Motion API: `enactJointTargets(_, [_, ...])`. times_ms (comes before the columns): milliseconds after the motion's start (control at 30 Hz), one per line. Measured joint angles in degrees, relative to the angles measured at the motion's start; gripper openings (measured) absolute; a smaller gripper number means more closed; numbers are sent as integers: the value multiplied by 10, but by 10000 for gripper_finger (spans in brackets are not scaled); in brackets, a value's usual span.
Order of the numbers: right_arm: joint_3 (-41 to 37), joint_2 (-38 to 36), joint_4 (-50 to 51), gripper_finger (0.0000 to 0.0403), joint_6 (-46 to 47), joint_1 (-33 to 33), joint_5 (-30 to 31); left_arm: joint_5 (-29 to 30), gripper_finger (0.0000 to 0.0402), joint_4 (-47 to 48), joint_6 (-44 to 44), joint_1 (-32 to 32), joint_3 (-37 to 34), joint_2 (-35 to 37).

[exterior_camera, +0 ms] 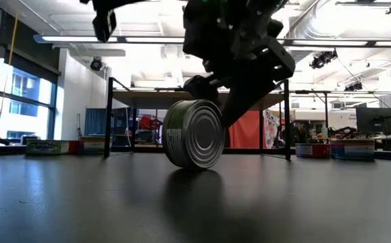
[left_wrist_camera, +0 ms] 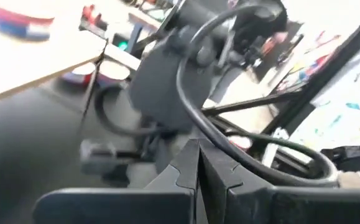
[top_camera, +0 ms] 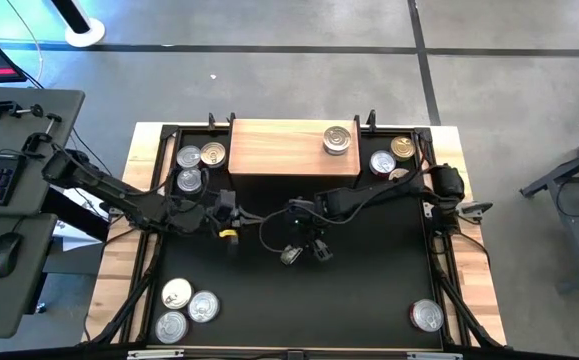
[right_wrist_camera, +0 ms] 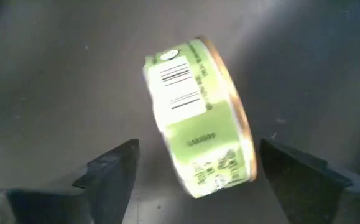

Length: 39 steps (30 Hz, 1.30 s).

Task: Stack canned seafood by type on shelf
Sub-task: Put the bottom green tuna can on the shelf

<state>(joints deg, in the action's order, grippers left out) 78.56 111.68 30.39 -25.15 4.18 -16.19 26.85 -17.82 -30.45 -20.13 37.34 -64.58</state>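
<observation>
The black mat (top_camera: 369, 290) covered most of the table, with bare wood showing along its side edges. At the far edge stood the shelf (top_camera: 284, 150), a pale wooden board on thin black legs, and it carried a single tin (top_camera: 337, 139) near its right end, lid up. Left of the shelf three tins (top_camera: 191, 165) lay flat on the mat, close together; right of the shelf sat another small group (top_camera: 389, 155), one of them gold-lidded, partly crossed by the right arm. At the near left corner three more tins (top_camera: 186, 308) were bunched together, touching or nearly so, and one tin (top_camera: 427, 316) with a red side sat alone at the near right corner. Both arms reached toward mid-mat. The right gripper (right_wrist_camera: 195, 171) hung just above a green-labelled tin (exterior_camera: 194, 133), fingers spread wide to either side of it and not in contact with it. That tin stood on its edge on the mat, ribbed silver end toward the low camera, barcode on its side wall visible from the right wrist camera. The left gripper (left_wrist_camera: 198, 168) was held high over the mat a little left of centre, fingers pressed together with nothing between them, pointing toward the right arm.
</observation>
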Motion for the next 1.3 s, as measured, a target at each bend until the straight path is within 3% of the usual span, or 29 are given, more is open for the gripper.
enactJointTargets(267, [-1, 0, -29, 197, 13, 12, 21, 96, 0, 0, 132, -2, 3, 70])
enactJointTargets(433, [-1, 0, -38, 137, 43, 16, 22, 105, 0, -1, 210, -1, 3, 135])
enactJointTargets(700, [50, -21, 30, 125, 87, 16, 38, 115, 0, -1, 289, -1, 3, 220])
enactJointTargets(867, [124, -77, 113, 125, 63, 14, 171, 137, 0, 1, 341, -1, 3, 251])
enactJointTargets(1100, [204, -104, 155, 126, 26, -41, 453, 141, 0, 22, 366, 19, 3, 260])
enactJointTargets(1300, [200, -97, 187, 127, 26, -114, 541, 142, 0, 71, 353, 34, 3, 259])
